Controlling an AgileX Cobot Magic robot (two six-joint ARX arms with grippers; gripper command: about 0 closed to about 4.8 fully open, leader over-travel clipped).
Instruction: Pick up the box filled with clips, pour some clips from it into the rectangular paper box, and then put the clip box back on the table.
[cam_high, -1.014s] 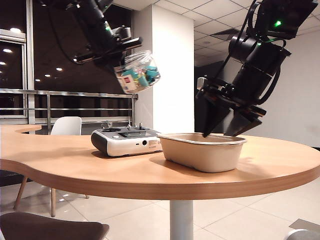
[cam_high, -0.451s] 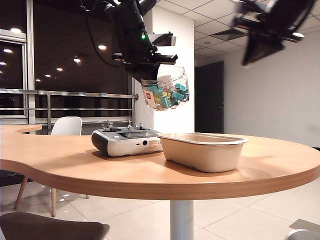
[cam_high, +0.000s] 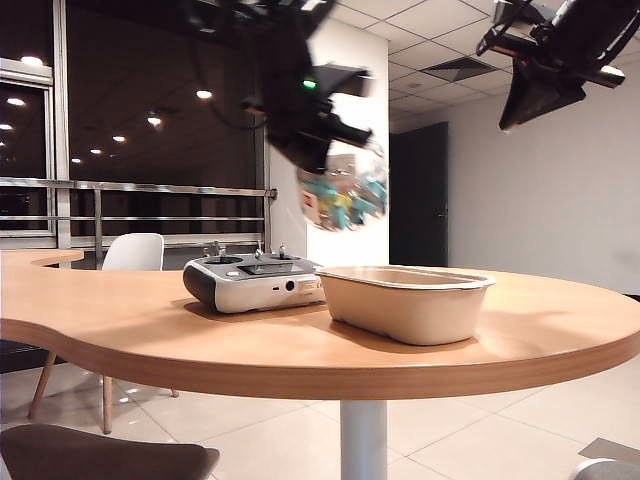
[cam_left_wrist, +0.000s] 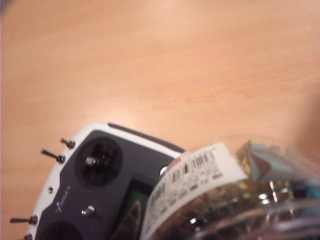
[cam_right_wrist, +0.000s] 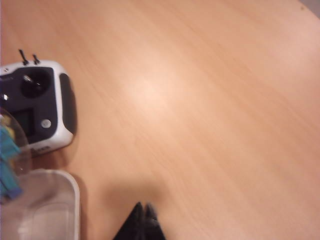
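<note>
Jar of clips held in my left claw, up above the near end of the paper box.

My left gripper (cam_high: 325, 150) is clamped tight on the box filled with clips (cam_high: 343, 192), tipped and blurred, with the teal and yellow clips (cam_high: 330, 190) showing through its wall just below my fingers. Beneath that claw sit the remote controller (cam_high: 252, 281) and, right beside it, the rectangular paper box (cam_high: 405, 300), both on the table (cam_high: 500, 340). My right gripper (cam_high: 540, 95) hangs high and well off to the far side, fingertips (cam_right_wrist: 142, 222) pressed together, holding nothing.
</note>
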